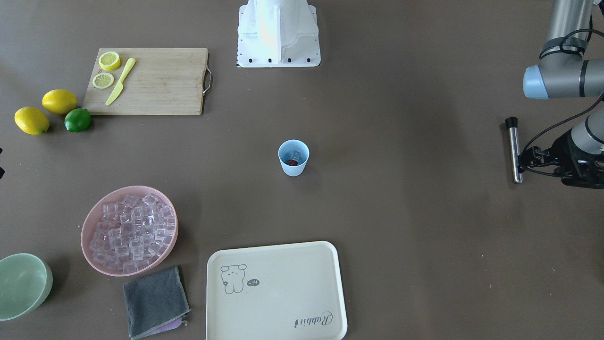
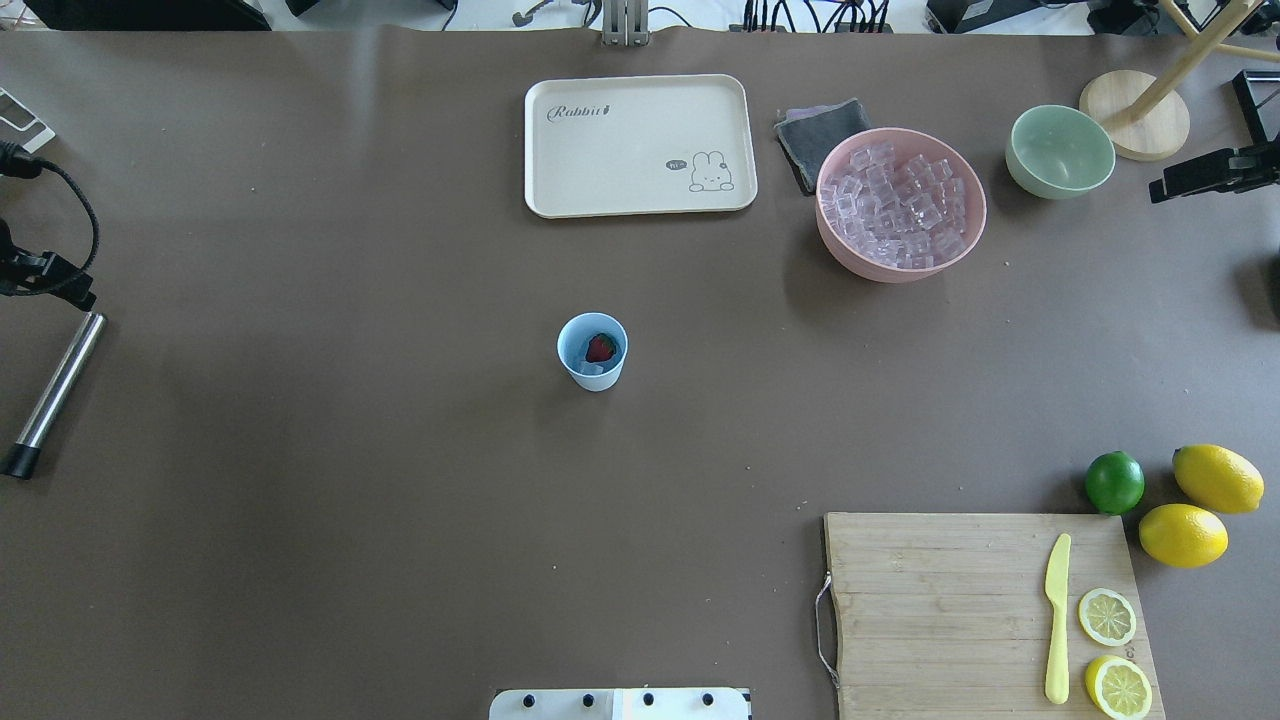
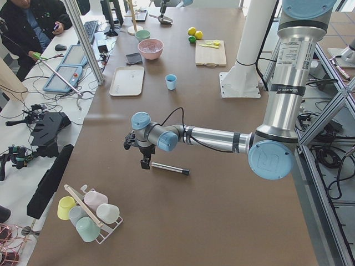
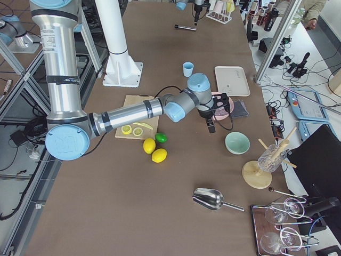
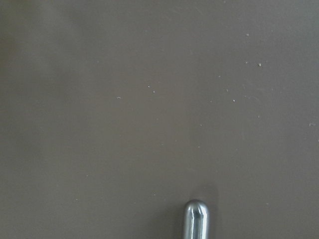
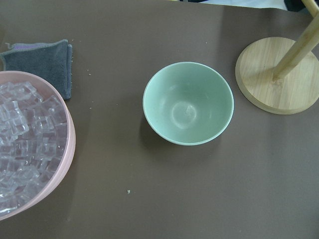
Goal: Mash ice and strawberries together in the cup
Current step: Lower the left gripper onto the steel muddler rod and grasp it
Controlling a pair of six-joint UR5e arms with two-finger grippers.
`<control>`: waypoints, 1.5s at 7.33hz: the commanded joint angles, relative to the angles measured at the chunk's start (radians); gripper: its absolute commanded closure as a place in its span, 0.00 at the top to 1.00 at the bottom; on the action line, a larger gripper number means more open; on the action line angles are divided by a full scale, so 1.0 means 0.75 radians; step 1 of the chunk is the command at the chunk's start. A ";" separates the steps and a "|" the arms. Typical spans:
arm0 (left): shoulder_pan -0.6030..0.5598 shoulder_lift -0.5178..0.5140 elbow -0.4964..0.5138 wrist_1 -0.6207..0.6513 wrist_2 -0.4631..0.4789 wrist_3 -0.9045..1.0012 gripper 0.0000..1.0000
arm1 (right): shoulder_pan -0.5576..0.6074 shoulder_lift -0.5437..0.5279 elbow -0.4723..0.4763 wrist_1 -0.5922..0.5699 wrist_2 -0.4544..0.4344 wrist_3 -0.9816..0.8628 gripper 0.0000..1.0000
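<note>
So, far left: slim steel muddler rod with black cap [image 2: 58, 385], lying flat, probably rigid and slick; best pinched mid-shaft. Beside its bare end, left tool [image 2: 62, 286], spread or pressed together, cannot tell. Centre of tabletop [image 2: 300, 470]: small pale blue plastic cup [image 2: 594, 376], likely light, tippy, holding soft red strawberry [image 2: 601, 348] and hard clear ice cube [image 1: 296, 155]. Far right: right tool [image 2: 1172, 184], spread open.

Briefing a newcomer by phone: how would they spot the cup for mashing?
Start at the cream rabbit tray. The cup stands alone mid-table, nearer the robot. Unlike the pink bowl and green bowl, it's a small pale-blue tumbler holding a strawberry.
</note>
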 commanded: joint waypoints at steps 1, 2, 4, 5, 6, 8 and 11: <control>0.063 0.005 0.125 -0.180 0.006 0.001 0.97 | 0.000 0.000 0.006 0.001 -0.015 -0.002 1.00; 0.066 0.015 0.148 -0.235 0.006 0.001 0.89 | 0.000 0.000 0.006 0.001 -0.034 -0.002 1.00; 0.070 0.015 0.134 -0.244 -0.008 -0.005 0.79 | 0.000 0.000 0.008 0.001 -0.038 -0.004 1.00; 0.070 0.013 0.128 -0.244 -0.010 -0.003 0.79 | 0.000 -0.004 0.016 0.001 -0.038 -0.006 1.00; 0.070 0.013 0.117 -0.244 -0.008 -0.003 0.74 | 0.000 -0.020 0.024 0.001 -0.038 -0.004 1.00; 0.070 0.015 0.119 -0.244 -0.008 -0.003 0.66 | 0.000 -0.047 0.051 0.001 -0.038 -0.002 1.00; 0.070 0.015 0.117 -0.244 -0.008 -0.003 0.14 | 0.000 -0.055 0.055 0.001 -0.038 -0.002 1.00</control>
